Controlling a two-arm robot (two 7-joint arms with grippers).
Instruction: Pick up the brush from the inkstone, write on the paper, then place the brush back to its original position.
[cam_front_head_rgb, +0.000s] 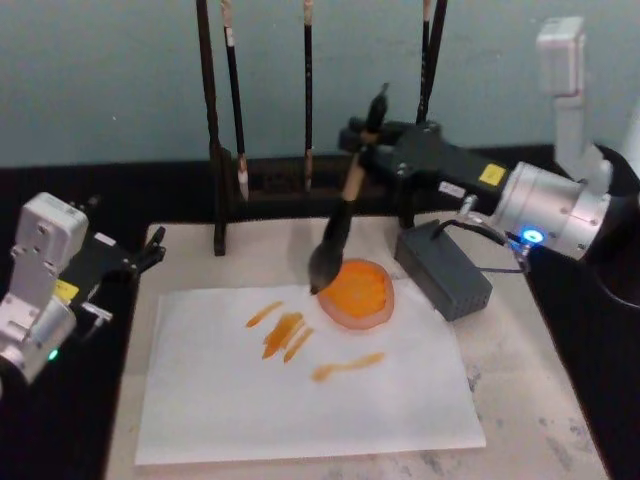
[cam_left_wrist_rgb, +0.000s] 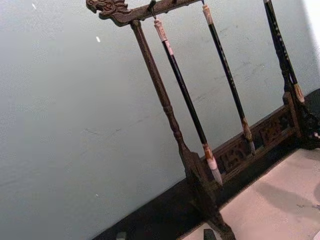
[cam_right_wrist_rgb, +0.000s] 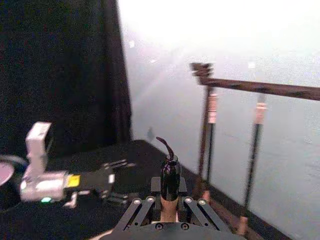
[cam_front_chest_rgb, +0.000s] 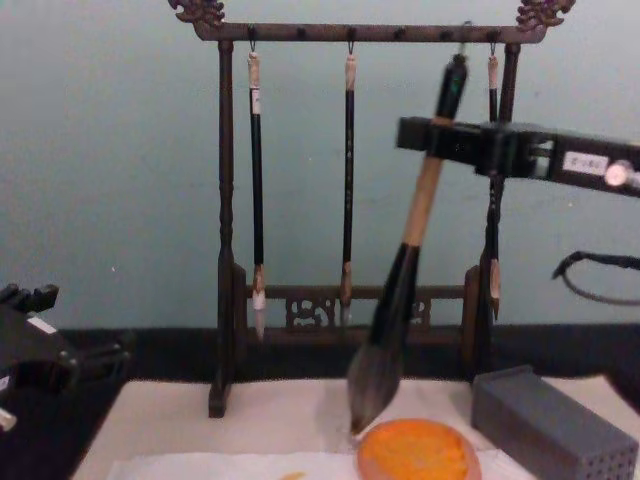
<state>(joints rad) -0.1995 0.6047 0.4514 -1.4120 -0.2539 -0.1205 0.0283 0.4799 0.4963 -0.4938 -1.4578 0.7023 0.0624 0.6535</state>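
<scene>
The right gripper (cam_front_head_rgb: 378, 148) is clamped on the brush (cam_front_head_rgb: 347, 212), gripping the tan handle just under its black end cap. It hangs above and behind the inkstone (cam_front_head_rgb: 360, 295), level with the upper part of the brush rack (cam_front_head_rgb: 215, 150) that stands behind the inkstone. In the chest view the gripper (cam_front_chest_rgb: 436, 138) reaches in from the right. The brush (cam_front_chest_rgb: 410, 250) hangs tilted from it, cap up and to the right, bushy bristles down and to the left. The right wrist view looks up along the handle, with the cap and its cord loop (cam_right_wrist_rgb: 169, 172) standing out between the closed fingers (cam_right_wrist_rgb: 142, 207).

The bristle tip is at the inkstone's back left rim. I cannot tell if it touches the rim or the table (cam_front_head_rgb: 530, 380).

The inkstone lies flat on the far edge of the paper (cam_front_head_rgb: 300, 400), a little right of its middle. Several orange strokes (cam_front_head_rgb: 282, 332) mark the paper in front of the inkstone and to its left. A grey block (cam_front_head_rgb: 445, 270) sits just to the right of the inkstone.

Thin brushes (cam_front_chest_rgb: 257, 180) hang straight down from the rack's top bar; the left wrist view shows them (cam_left_wrist_rgb: 186, 100) close up.

The left gripper (cam_front_head_rgb: 152, 248) sits well to the left of the inkstone, off the paper's far left corner, holding nothing. It is wide open.
</scene>
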